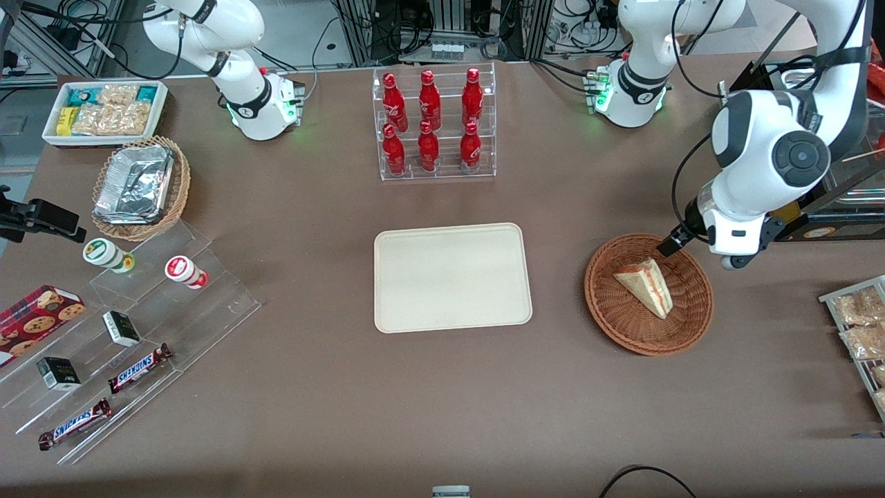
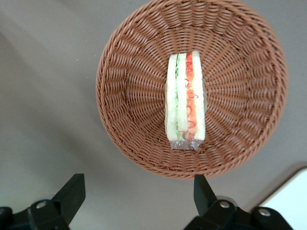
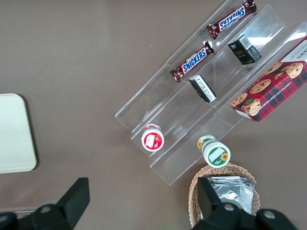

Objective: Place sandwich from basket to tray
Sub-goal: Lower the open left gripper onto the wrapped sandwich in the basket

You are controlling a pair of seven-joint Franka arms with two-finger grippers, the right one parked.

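One sandwich (image 1: pixel 645 286), a pale triangular wedge with green, orange and red layers along its cut edge, lies in the round reddish-brown basket (image 1: pixel 612 311) toward the working arm's end of the brown table (image 1: pixel 442 401). Beside the basket sits the bare cream tray (image 1: pixel 451 277). Above the basket's rim hangs the gripper (image 2: pixel 136 194), its fingers (image 2: pixel 72 191) spread wide and holding nothing.
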